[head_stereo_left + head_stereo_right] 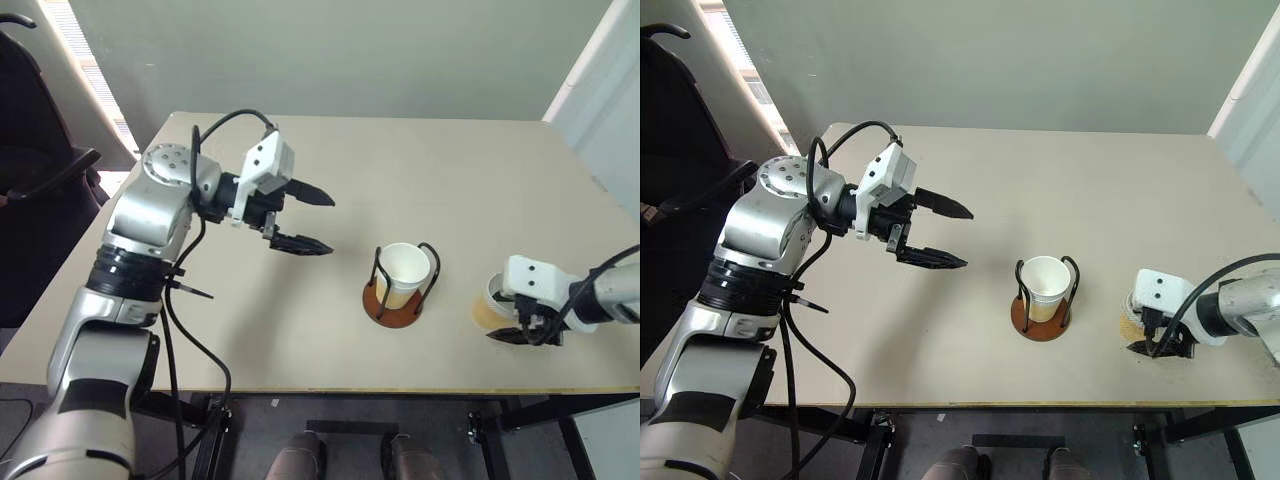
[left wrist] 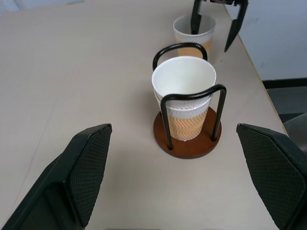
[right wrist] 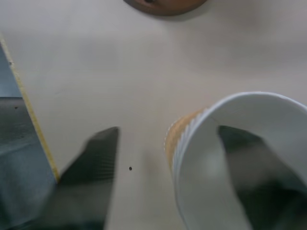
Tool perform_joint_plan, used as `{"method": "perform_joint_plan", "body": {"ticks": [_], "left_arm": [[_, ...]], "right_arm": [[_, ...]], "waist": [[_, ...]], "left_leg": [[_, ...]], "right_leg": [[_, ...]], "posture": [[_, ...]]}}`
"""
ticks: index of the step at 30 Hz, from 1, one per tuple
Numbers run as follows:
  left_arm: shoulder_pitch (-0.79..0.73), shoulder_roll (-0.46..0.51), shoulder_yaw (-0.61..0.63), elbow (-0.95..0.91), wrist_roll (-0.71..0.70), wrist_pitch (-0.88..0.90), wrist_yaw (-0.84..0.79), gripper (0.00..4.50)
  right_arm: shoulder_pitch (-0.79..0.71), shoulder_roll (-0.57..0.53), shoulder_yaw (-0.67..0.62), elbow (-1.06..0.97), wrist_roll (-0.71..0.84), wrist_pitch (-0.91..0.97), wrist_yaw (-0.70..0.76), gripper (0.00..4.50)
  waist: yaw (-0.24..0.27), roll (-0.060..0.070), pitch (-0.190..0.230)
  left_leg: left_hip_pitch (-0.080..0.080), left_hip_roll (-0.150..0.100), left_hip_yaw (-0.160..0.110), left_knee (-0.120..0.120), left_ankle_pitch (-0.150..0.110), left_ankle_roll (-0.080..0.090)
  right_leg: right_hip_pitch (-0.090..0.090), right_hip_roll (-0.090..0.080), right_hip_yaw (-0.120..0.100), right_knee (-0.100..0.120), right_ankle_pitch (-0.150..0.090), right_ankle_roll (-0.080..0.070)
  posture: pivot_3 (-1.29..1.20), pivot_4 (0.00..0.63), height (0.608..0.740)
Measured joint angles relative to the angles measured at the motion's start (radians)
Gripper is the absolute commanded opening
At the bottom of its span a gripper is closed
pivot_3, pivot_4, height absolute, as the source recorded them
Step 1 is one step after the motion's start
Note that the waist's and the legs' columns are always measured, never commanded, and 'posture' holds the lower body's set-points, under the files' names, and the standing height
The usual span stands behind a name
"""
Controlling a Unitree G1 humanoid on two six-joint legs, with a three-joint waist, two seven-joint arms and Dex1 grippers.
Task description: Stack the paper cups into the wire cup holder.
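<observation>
A pale beige table (image 1: 420,170) is filling the middle of the frame, backed by a plain grey-green wall (image 1: 330,50). Daylight is coming through a window (image 1: 85,70) at the upper left, beside a dark chair (image 1: 40,150). Grey floor (image 1: 350,440) is showing along the bottom edge.

Beige table (image 1: 300,320); perhaps a dark chair (image 1: 40,180) beside.
</observation>
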Motion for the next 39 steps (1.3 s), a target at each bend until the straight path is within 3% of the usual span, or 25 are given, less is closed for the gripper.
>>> {"method": "perform_joint_plan", "body": {"ticks": [6,14,20,27,39], "left_arm": [[0.011,0.022,0.0,-0.015,0.002,0.002,-0.008,4.5],[0.036,0.043,0.002,-0.04,0.001,0.004,-0.025,4.5],[0.059,0.054,0.005,-0.081,-0.017,0.012,-0.064,4.5],[0.061,0.053,0.012,-0.094,-0.045,0.027,-0.091,4.5],[0.062,0.103,0.016,-0.122,-0.046,0.04,-0.097,4.5]], "right_arm": [[-0.006,0.004,-0.001,0.04,-0.032,-0.045,0.027,0.02],[-0.018,-0.048,-0.089,0.085,-0.021,-0.075,0.093,0.02],[-0.475,-0.055,-0.109,0.105,0.076,0.016,0.199,0.02],[-0.773,0.07,0.091,0.058,0.084,0.058,0.374,0.02],[-0.814,0.22,0.204,0.079,0.022,0.054,0.381,0.02]], "waist": [[0.001,0.0,0.0],[-0.001,0.0,0.0],[-0.012,0.0,0.0],[-0.014,0.0,-0.001],[-0.014,0.0,0.0]], "left_leg": [[-0.001,0.0,0.0,0.0,0.0,0.0],[0.0,0.0,0.0,-0.001,-0.001,-0.001],[0.0,0.001,-0.002,-0.003,0.0,-0.002],[-0.001,0.001,-0.003,-0.002,0.0,-0.003],[-0.001,0.001,-0.004,-0.003,0.0,-0.003]], "right_leg": [[0.0,0.0,0.0,-0.001,0.0,0.0],[0.0,0.0,0.0,0.0,0.0,-0.001],[-0.002,0.002,-0.001,0.0,0.0,-0.006],[-0.003,0.002,-0.002,0.0,-0.005,-0.014],[-0.004,0.002,-0.002,0.0,-0.005,-0.014]], "posture": [[0.0,0.15,0.74],[0.0,0.15,0.74],[0.0,0.15,0.74],[0.0,0.15,0.74],[0.0,0.15,0.74]]}}
